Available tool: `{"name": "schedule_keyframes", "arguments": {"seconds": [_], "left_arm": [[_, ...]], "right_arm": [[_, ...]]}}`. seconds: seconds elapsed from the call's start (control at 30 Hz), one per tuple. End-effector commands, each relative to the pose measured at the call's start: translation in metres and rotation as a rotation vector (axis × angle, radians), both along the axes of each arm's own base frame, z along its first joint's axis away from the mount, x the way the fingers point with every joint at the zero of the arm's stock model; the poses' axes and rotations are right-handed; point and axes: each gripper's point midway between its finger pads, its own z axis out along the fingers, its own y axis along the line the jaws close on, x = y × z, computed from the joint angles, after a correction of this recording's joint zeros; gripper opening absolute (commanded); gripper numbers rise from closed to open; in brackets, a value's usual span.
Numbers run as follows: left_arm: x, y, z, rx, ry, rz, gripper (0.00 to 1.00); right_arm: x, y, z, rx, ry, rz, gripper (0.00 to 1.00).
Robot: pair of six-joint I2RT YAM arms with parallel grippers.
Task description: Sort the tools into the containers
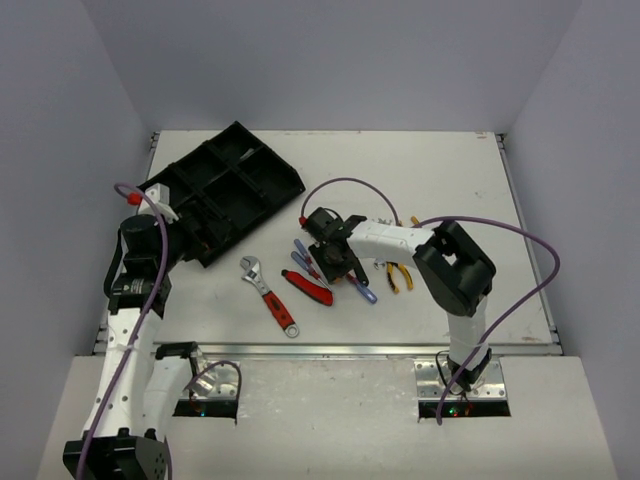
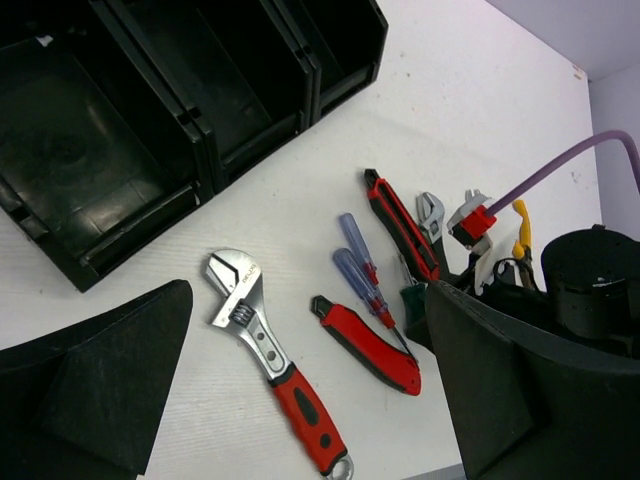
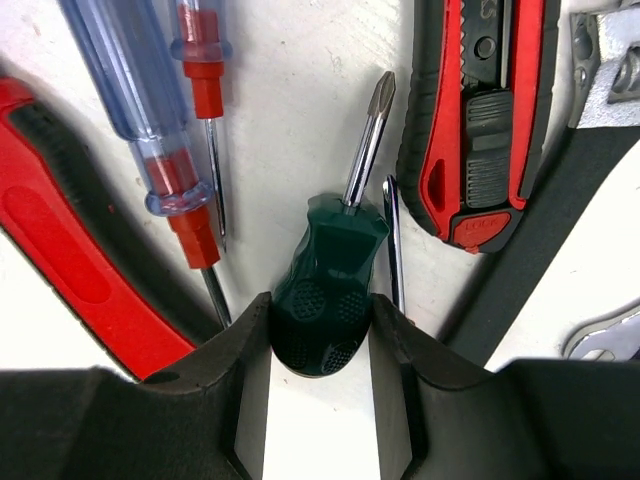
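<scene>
A green screwdriver (image 3: 330, 280) lies on the white table among the tools. My right gripper (image 3: 320, 308) has a finger pressed on each side of its stubby handle; in the top view this gripper (image 1: 336, 264) is low over the tool cluster. Two blue screwdrivers (image 3: 140, 95) and a red utility knife (image 3: 70, 270) lie to its left, a second red knife (image 3: 485, 110) to its right. My left gripper (image 2: 305, 295) hangs open and empty above a red-handled wrench (image 2: 270, 360). The black divided tray (image 1: 225, 185), the containers, sits at the back left.
Yellow-handled pliers (image 1: 398, 275) lie right of the cluster. A black-handled wrench (image 3: 520, 250) runs beside the second knife. The right arm's purple cable (image 1: 345, 185) arcs over the table. The tray's near wall (image 2: 130, 240) is close to my left gripper.
</scene>
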Motion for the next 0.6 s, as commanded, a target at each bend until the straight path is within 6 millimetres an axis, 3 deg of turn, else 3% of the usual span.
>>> {"name": "schedule_keyframes", "arguments": {"seconds": [0.0, 0.07, 0.13, 0.23, 0.3, 0.33, 0.37, 0.57], "left_arm": [[0.006, -0.021, 0.014, -0.037, -0.059, -0.125, 1.0], [0.005, -0.037, 0.014, -0.104, -0.069, -0.207, 1.0], [-0.003, -0.06, 0.018, -0.225, -0.071, -0.316, 1.0], [-0.011, -0.088, 0.038, -0.391, -0.169, -0.464, 1.0], [-0.018, -0.103, 0.045, -0.458, -0.198, -0.52, 1.0], [-0.021, -0.112, 0.053, -0.474, -0.24, -0.55, 1.0], [-0.023, -0.119, 0.058, -0.479, -0.257, -0.562, 1.0], [-0.031, -0.155, 0.074, -0.507, -0.304, -0.642, 0.98]], "right_arm": [[0.014, 0.024, 0.056, 0.137, -0.124, 0.009, 0.16], [0.01, 0.032, 0.081, 0.23, -0.157, 0.026, 0.11], [0.003, 0.038, 0.103, 0.323, -0.183, 0.058, 0.0], [-0.012, 0.059, 0.138, 0.537, -0.228, 0.16, 0.0], [-0.028, 0.065, 0.147, 0.634, -0.223, 0.234, 0.0], [-0.035, 0.073, 0.169, 0.733, -0.262, 0.292, 0.0], [-0.041, 0.077, 0.179, 0.797, -0.282, 0.332, 0.0], [-0.07, 0.084, 0.23, 1.005, -0.322, 0.455, 0.0]]}}
